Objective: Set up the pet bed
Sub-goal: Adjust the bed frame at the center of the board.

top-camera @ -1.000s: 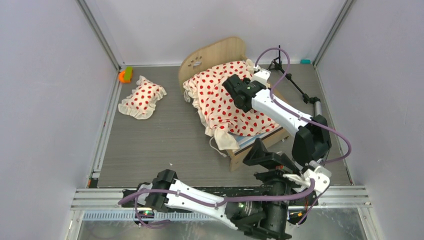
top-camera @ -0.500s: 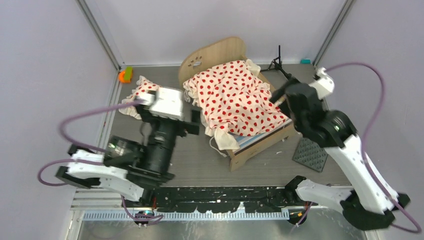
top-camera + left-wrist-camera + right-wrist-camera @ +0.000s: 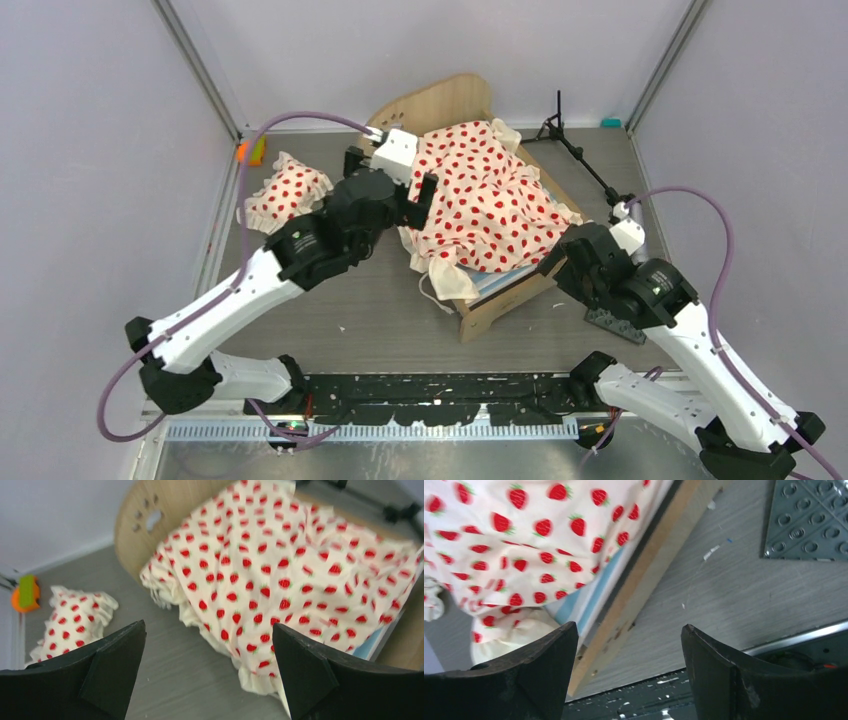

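Black jaws on the 2 claws stood wide and empty (touching nothing). The left gripper hovered over the far-left side of the pet bed, the right gripper above its near-right foot board. It sat toward the table's far edge, red-spotted bedding rumpled, striped mattress peeking out.

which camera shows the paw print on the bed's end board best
The left wrist view: the paw print shows clear in the end board. From the top external view the left arm covers that spot. The right wrist view shows the foot board and bedding instead.
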Controlling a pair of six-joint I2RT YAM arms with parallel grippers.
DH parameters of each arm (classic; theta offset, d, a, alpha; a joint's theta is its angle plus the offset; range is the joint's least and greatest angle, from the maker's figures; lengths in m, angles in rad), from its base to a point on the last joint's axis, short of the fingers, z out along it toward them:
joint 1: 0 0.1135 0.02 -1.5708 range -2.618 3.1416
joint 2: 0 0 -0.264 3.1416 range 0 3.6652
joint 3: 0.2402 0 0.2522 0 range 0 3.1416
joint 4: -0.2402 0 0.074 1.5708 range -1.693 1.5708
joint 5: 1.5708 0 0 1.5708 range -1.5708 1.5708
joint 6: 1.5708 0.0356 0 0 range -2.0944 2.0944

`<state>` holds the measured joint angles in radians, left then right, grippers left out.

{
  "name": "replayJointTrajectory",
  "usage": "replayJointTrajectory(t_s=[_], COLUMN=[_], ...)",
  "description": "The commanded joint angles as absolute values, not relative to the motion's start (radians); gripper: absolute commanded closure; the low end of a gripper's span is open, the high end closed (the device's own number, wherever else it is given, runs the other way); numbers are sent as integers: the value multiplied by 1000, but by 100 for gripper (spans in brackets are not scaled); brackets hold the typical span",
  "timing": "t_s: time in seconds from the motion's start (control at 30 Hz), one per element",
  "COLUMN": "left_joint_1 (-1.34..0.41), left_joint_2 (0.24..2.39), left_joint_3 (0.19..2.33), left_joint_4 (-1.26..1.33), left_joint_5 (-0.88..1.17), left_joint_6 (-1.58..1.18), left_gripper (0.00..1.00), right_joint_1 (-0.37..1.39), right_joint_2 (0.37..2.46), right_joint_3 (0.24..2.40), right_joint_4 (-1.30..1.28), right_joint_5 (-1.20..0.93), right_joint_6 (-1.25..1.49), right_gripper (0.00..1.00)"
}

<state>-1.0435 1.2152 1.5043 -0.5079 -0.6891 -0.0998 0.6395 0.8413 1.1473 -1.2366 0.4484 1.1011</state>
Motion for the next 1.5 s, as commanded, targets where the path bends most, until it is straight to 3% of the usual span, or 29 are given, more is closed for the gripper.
replayJointTrajectory(t_s=[0.0,0.3,0.53,0.87,1.07,1.33,1.47], left_joint_1=[-964,-927,-923,-923,-923,-923,-923], left_joint_2=[1217,1183,1081,970,962,940,923], left_joint_3=[1460,1415,1318,1227,1216,1198,1180], left_joint_4=[-622,-640,-653,-676,-692,-737,-771], left_joint_5=[-433,-394,-391,-371,-385,-389,-386], left_joint_6=[-252,-233,-244,-272,-275,-290,-296], left_gripper=[0,0,0,0,0,0,0], right_joint_1=[646,644,637,638,636,579,532], right_joint_2=[830,920,1013,881,1025,1213,1226], right_joint_3=[1027,914,945,930,959,1007,1067], right_joint_4=[-1218,-1023,-960,-979,-926,-899,-916], right_joint_5=[417,561,541,528,535,518,474], right_joint_6=[1177,1248,1247,1262,1216,1097,936], right_gripper=[21,30,30,30,30,49,79])
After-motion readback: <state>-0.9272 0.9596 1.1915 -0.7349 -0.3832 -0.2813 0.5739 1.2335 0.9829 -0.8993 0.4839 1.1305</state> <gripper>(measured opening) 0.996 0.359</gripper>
